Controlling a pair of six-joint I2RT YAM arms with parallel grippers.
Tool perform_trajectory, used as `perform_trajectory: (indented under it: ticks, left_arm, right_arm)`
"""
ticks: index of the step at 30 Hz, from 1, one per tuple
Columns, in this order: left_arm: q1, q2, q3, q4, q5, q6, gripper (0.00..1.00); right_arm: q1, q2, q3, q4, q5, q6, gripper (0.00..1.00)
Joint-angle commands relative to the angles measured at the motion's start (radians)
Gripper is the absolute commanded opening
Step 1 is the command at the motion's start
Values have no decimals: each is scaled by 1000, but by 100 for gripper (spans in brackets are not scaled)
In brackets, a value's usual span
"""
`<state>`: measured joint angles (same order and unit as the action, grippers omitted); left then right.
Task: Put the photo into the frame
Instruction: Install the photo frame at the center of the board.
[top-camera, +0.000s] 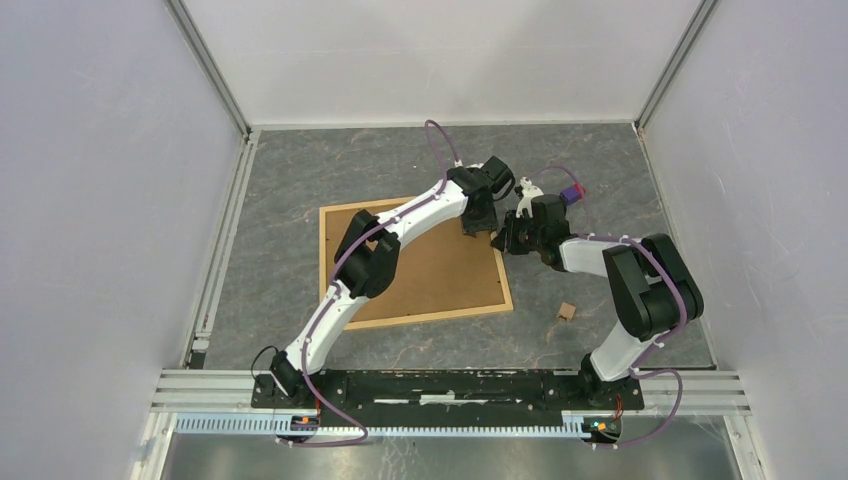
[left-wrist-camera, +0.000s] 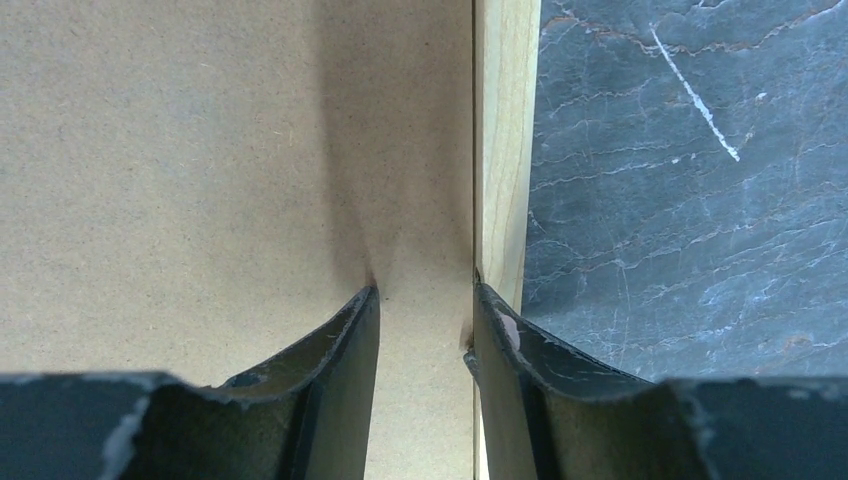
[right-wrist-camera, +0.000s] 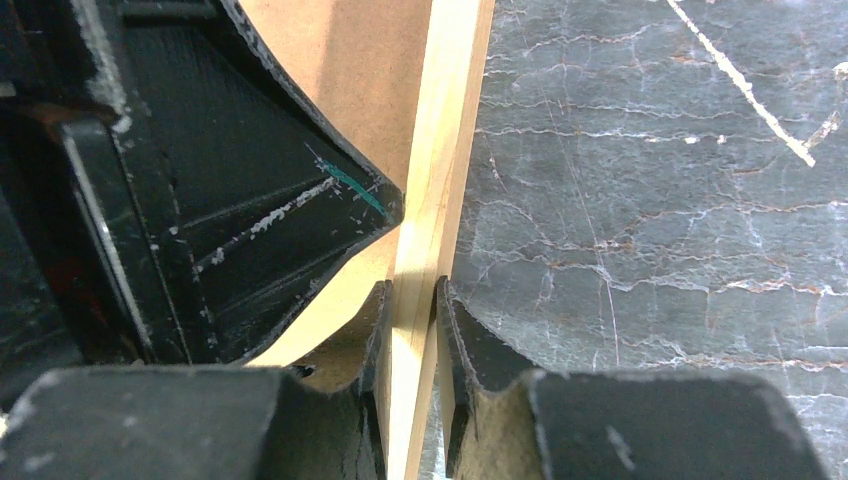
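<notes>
Grey marbled bench (top-camera: 400, 160) fills the floor of a white-walled enclosure, and on it, a little left of centre and turned slightly askew, lies the frame (top-camera: 440, 275), flat and back side up. Its brown fibreboard back (left-wrist-camera: 200, 150) faces the camera, bordered by a light wood strip (right-wrist-camera: 440, 180).

The right claw (right-wrist-camera: 410, 290) meets the frame at its right edge, close to the far right corner. The right wrist view shows its two fingers closed narrowly on the wood strip, one on the inner face over the fibreboard and one on the outer face over the bench.

Just beside it, at the same corner, the left claw (left-wrist-camera: 422, 295) points down onto the frame's back. Its jaws stand partly apart with bare fibreboard showing between them. One fingertip (left-wrist-camera: 365, 300) sits on the panel, and the other is at the inner line of the wood strip. It grips nothing.

The left arm (top-camera: 400, 225) stretches diagonally across the frame from its base. The right arm (top-camera: 640, 280) bends in from the right.

A small wooden block (top-camera: 567, 311) sits on the bench near the frame's near right corner, apart from it.
</notes>
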<state>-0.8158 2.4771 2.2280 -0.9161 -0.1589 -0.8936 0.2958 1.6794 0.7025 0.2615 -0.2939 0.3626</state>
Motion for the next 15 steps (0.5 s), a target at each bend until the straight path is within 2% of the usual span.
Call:
perform_trajectory:
  ticks: [1, 15]
  left_arm:
    - [-9, 52, 20, -38, -49, -39, 45]
    - [-14, 131, 50, -55, -73, -42, 47]
  right_arm:
    - [7, 38, -49, -123, -13, -15, 0]
    - [7, 30, -55, -116, -19, -11, 0]
